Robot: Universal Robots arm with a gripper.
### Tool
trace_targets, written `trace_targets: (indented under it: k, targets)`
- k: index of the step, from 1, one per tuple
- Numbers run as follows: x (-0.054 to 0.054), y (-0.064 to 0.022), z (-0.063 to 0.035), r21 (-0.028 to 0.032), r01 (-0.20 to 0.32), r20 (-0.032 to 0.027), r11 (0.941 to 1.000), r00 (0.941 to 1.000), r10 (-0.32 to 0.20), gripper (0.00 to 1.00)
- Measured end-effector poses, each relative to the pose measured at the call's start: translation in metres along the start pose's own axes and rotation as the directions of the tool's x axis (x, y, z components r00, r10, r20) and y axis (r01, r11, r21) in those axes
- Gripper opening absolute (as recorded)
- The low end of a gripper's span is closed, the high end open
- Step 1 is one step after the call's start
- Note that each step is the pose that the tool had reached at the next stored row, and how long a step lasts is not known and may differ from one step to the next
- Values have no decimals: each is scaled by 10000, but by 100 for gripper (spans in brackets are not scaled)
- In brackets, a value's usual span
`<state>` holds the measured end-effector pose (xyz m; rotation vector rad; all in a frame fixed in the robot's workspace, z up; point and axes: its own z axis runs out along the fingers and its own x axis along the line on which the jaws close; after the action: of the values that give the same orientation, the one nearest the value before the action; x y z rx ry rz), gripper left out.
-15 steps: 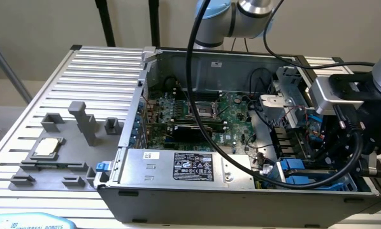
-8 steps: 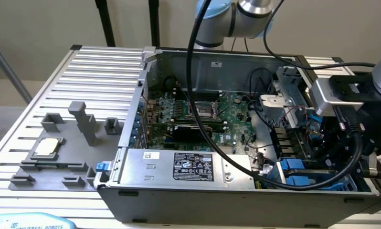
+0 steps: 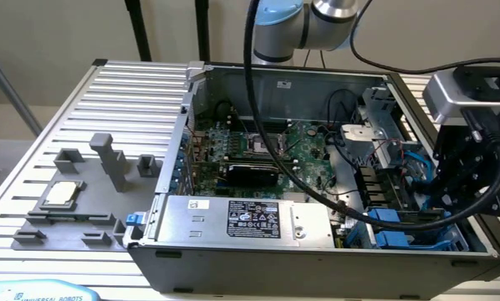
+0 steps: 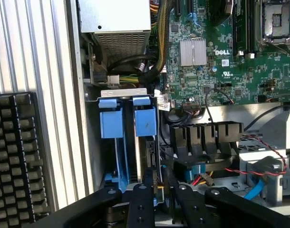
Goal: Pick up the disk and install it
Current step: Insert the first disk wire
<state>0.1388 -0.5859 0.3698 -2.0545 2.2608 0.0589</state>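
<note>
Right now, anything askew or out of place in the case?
Nothing stands out. The disk sits upright in the drive bay beside an empty blue frame. The gripper hangs just above the disk. The small chip lies outside on its grey holder.

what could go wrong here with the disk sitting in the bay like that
1. The gripper sits right at the disk standing in the blue-framed bay; if the disk is not fully seated, it might tilt or lift as the arm moves.
2. Red and black wires lie loose beside the bay, so the fingers could snag them.
3. The arm's thick black cable drapes across the motherboard and could drag on parts.
</note>
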Motion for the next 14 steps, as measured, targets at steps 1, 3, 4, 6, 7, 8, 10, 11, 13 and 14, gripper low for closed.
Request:
trace_targets:
  k: [1,3,4,6,7,8,10,11,13,14]
  targets:
    - [-4,-2,-45,0,1,-2,10000,10000,-1,24]
    - [-13,-3,-130,0,2,-2,10000,10000,-2,24]
    - [-17,0,-156,1,2,-4,10000,10000,-2,24]
    - [-26,18,-168,1,2,-2,10000,10000,-2,24]
    - [-32,36,-167,3,2,-1,10000,10000,-2,24]
    - [-42,56,-167,9,1,1,10000,10000,-1,24]
    - [-73,88,-164,27,3,3,10000,10000,-3,24]
    - [-89,103,-163,36,4,3,10000,10000,-4,24]
    - [-105,124,-156,52,6,3,10000,10000,-6,24]
    - [-109,131,-149,61,6,-4,10000,10000,-6,24]
